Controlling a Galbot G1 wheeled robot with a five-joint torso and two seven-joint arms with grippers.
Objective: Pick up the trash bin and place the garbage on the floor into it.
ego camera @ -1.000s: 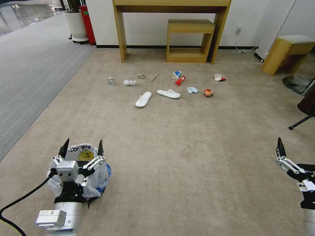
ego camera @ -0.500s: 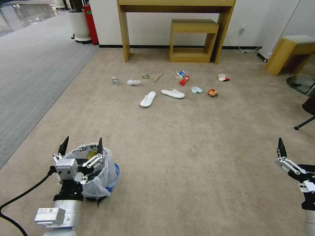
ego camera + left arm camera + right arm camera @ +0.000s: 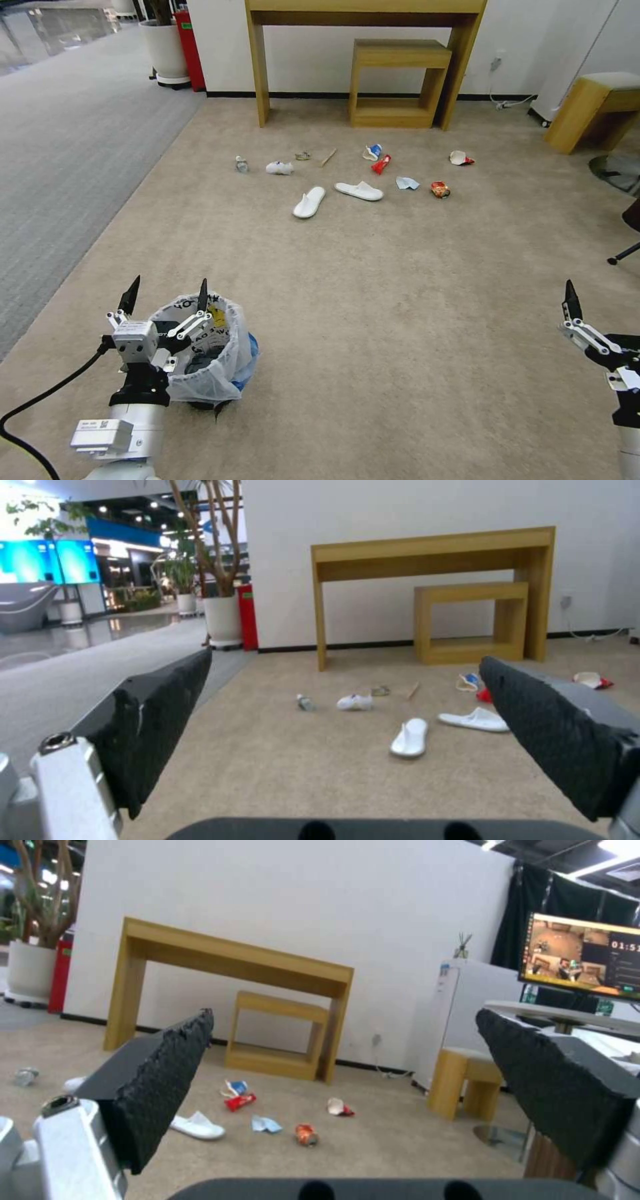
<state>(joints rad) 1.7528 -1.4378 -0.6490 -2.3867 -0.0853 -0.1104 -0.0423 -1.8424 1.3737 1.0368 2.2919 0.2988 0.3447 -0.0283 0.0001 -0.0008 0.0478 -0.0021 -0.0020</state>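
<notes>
Beige carpet runs ahead of you to a wooden console table. Your trash bin, blue with a crinkly printed liner, sits under the left gripper, whose fingers spread wide, holding nothing. Your right gripper, also wide open, hangs apart. Wrist views face 2 white slippers; the right wrist view adds a monitor.

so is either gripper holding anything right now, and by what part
Nothing is held. The left gripper is open above the left side of the trash bin, which stands on the floor. The right gripper is open too, with nothing between its fingers.
</notes>
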